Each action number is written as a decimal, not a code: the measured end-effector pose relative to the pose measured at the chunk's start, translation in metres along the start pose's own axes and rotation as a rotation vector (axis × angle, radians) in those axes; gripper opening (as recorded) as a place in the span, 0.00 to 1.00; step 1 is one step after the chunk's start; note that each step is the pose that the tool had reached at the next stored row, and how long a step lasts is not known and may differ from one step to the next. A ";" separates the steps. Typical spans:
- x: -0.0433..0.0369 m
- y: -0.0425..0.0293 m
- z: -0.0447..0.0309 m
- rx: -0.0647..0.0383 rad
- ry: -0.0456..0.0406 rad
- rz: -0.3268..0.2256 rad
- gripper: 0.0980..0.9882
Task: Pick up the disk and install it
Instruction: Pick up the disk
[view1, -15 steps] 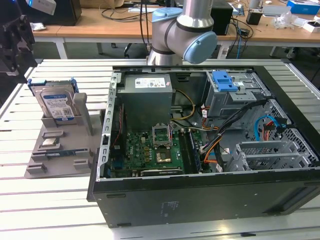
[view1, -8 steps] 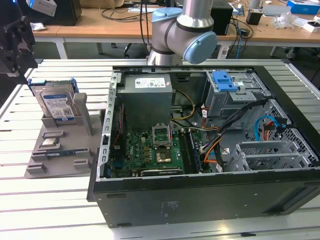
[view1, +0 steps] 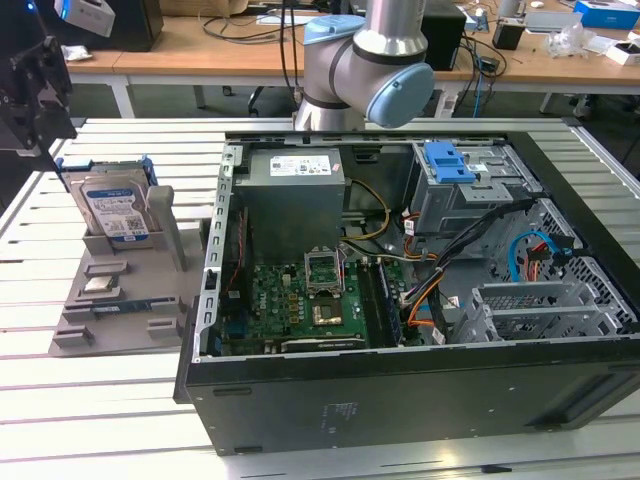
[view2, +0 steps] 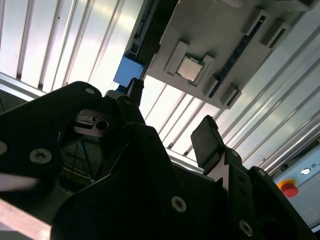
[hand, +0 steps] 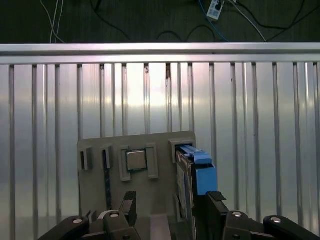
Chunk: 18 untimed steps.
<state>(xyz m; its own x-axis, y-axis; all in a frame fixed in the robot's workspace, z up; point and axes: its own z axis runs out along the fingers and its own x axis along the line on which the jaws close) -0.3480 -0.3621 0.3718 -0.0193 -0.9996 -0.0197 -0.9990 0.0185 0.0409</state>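
the work is at the pickup step, and the pickup is not yet made. the gripper (hand: 172, 201) hangs over the grey tray (hand: 92, 195) at the exterior view's left. its fingers (hand: 129, 202) are spread wide, with nothing between them and nothing in hold.

the disk (view1: 114, 205) stands on edge in a slot at the tray's end farther from the exterior camera. its label faces that camera and it has blue rails on both sides. it is well apart from the open case (view1: 400, 405), which lies on the slatted table (view1: 120, 430).

in the first wrist view the disk shows edge-on. one finger sits over its blue rail and the other over bare tray near the chip (hand: 136, 160). the gripper therefore seems to be above the disk but not centred on it. whether a finger touches the disk cannot be told.

the grasp calls for lining up so that the disk's thin body falls between the two fingers. it then needs a straight descent that misses the slot's grey walls and the chip beside it. the hold should be square, since a tilted disk could bind in the slot on the way out.

installing is not begun: the disk is in the tray, not in the case, where a blue bracket (view1: 450, 162) sits at the far corner.
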 end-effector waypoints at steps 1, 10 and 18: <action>0.0000 0.0000 0.0005 0.000 0.0000 0.000 0.63; 0.0001 -0.0009 0.0051 0.000 0.0003 0.000 0.63; -0.0057 -0.0037 0.0155 0.000 0.0041 -0.005 0.63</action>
<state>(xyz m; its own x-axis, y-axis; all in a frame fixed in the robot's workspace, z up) -0.3449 -0.3561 0.3562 -0.0144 -0.9998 -0.0158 -0.9991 0.0137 0.0408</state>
